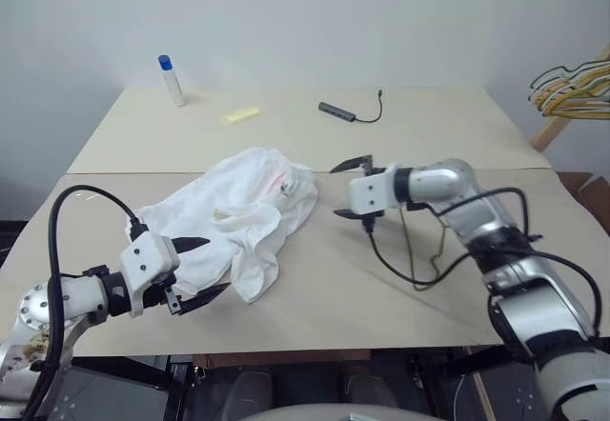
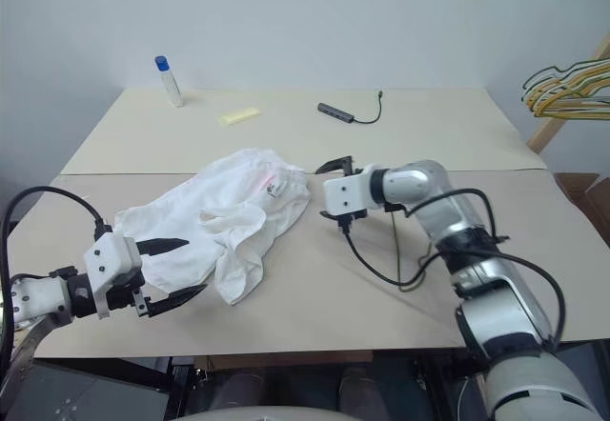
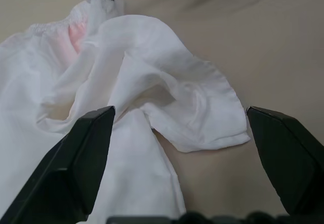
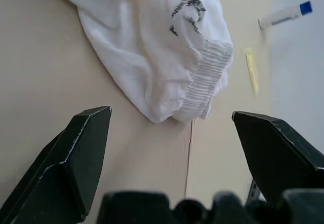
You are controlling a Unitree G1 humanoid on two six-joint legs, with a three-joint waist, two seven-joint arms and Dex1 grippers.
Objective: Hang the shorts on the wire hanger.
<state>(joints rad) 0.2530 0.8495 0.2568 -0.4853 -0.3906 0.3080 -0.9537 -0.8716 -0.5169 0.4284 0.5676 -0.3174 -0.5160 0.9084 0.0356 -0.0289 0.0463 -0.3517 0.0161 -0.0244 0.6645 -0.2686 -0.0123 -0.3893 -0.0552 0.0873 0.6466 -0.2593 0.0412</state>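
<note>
Beige table (image 1: 315, 126), wide, with a seam running across its middle from the left edge to the right edge. White shorts (image 1: 238, 216), crumpled in a heap just nearer than that seam, left of the table's middle, elastic waistband and faint pink smudge turned toward the far edge, one leg trailing toward the near edge. Wire hanger (image 1: 419, 250), thin and olive-grey, flat on the table toward the right edge, partly under the right arm and its black cable, well apart from the shorts. Right hand (image 1: 352, 190), poised over the table just right of the waistband end, fingers spread wide, nothing between them, not touching the cloth. Left hand (image 1: 202, 270), low by the near edge beside the trailing leg of the shorts, fingers likewise wide apart and empty. Dark adapter with a cable (image 1: 348, 110), near the far edge. Yellow block (image 1: 239, 115), left of the adapter. White tube with a blue cap (image 1: 171, 80), upright at the far left corner.
</note>
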